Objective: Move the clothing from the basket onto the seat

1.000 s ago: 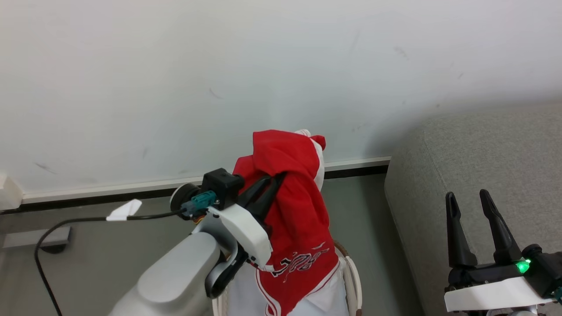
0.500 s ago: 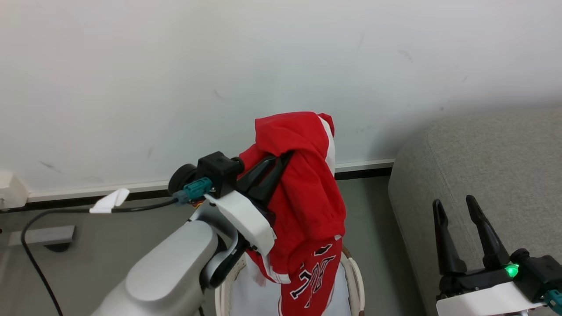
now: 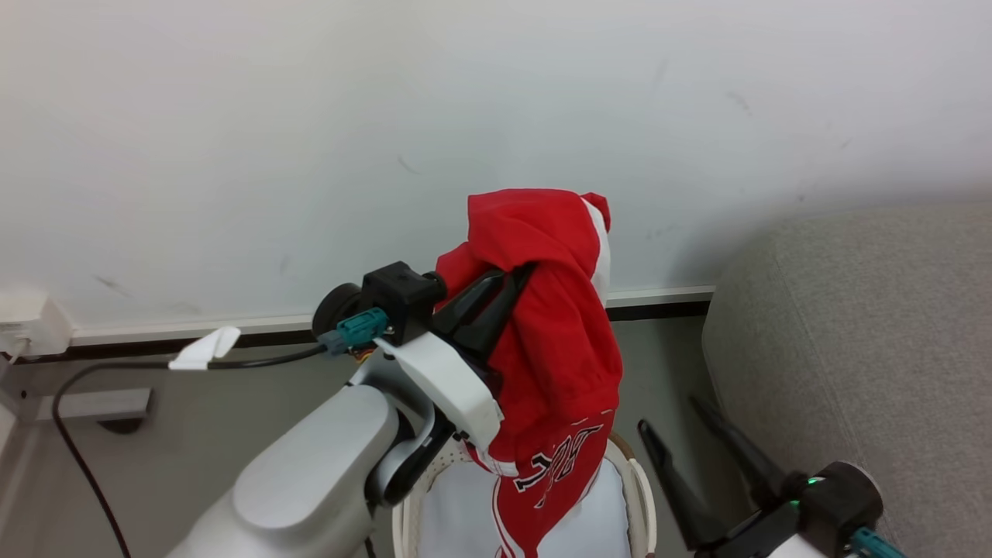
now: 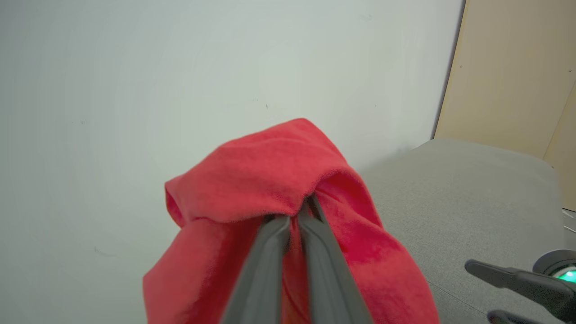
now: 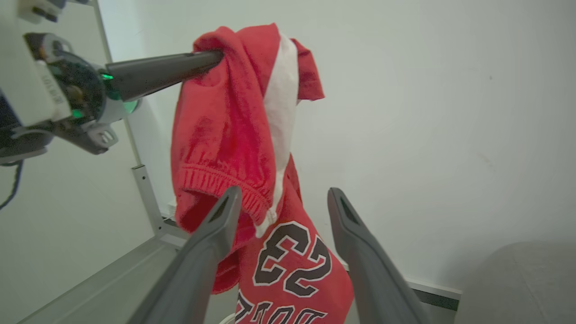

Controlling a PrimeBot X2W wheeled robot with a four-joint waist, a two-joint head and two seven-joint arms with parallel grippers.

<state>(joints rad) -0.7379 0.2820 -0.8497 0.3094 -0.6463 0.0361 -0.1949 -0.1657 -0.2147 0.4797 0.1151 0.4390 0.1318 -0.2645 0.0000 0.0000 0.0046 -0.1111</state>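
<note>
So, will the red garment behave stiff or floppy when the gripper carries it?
Probably floppy: the clothing folds over the left gripper and hangs down. Likely light, since one pinch holds it all. Its loose end may swing or catch the basket rim.

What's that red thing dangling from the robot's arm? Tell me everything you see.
The red garment is soft, fleecy-looking fabric with a white side panel, a ribbed hem and black-and-white lettering including the number 23. It hangs bunched from the left gripper, which is pinched shut on its top fold. Its lower end dangles over the basket, running off the picture's bottom edge.
</note>
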